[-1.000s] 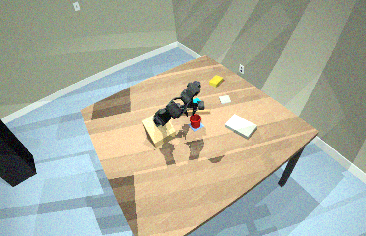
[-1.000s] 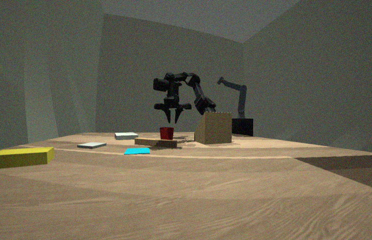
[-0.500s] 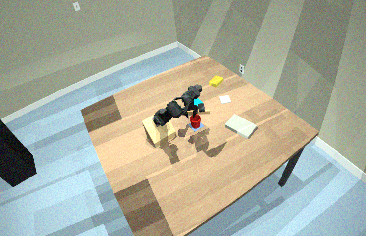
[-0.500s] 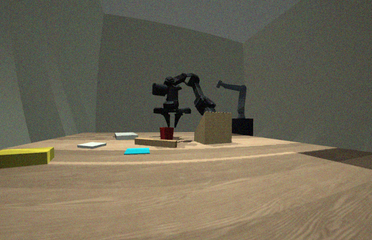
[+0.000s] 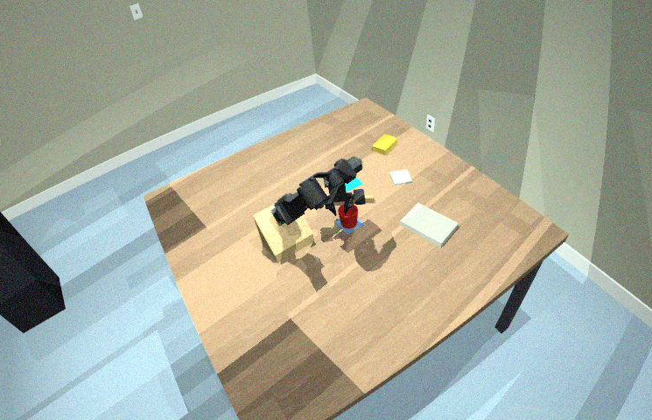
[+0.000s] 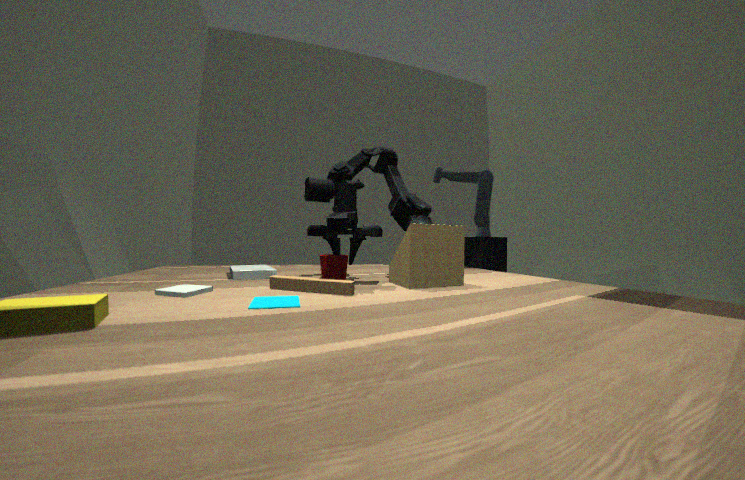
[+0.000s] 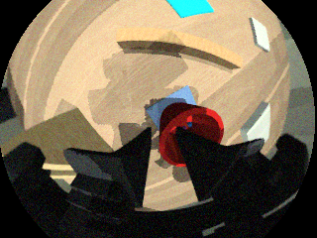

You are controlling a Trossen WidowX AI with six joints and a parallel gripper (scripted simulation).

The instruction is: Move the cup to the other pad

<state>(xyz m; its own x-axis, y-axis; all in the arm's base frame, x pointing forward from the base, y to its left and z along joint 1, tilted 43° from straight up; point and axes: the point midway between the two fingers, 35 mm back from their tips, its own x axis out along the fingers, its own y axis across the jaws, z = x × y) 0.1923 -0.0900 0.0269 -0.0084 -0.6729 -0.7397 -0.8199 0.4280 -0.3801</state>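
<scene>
Red cup (image 5: 348, 220) (image 6: 333, 267) (image 7: 215, 125) stands upright on the blue pad (image 5: 357, 226) (image 7: 173, 100). Pincer (image 5: 341, 212) (image 6: 343, 258) (image 7: 164, 130) is partly open, gripping nothing; one fingertip overlies the cup's mouth, the other lies outside its rim.

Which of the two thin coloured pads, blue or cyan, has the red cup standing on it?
The blue pad: its corners show around the cup's base; the cyan pad bears nothing.

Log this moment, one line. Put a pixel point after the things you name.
cup (image 5: 348, 218) (image 6: 333, 267) (image 7: 215, 124) upright on blue pad (image 5: 349, 229) (image 7: 173, 100) | marbles (image 7: 189, 124) inside | jaws part open, one tip over or in cup, one outside | cyan pad (image 5: 354, 185) (image 6: 274, 302) (image 7: 191, 7) bare
</scene>
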